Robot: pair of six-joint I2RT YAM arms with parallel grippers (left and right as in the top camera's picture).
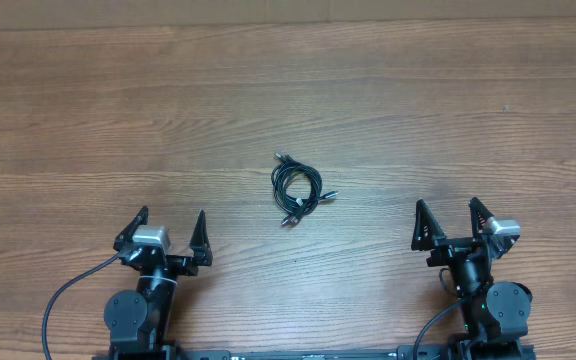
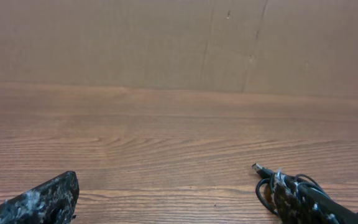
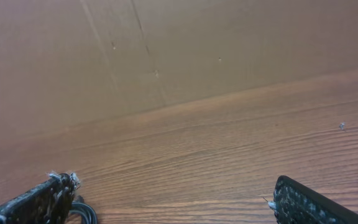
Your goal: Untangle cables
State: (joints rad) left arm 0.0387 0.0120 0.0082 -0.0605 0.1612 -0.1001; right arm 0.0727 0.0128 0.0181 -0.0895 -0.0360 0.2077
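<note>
Overhead: left gripper (image 1: 171,215), right gripper (image 1: 448,205) spread wide, empty; cables (image 1: 297,187) untouched.

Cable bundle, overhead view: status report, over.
Left tool open, empty. Right tool open, empty. Cable bundle coiled on the table, midway between both tools, neither touching it. Nothing in the way.

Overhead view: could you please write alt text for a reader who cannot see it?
A small coiled bundle of black cables lies near the middle of a wooden table. The left gripper and right gripper sit open below it, touching nothing.
</note>
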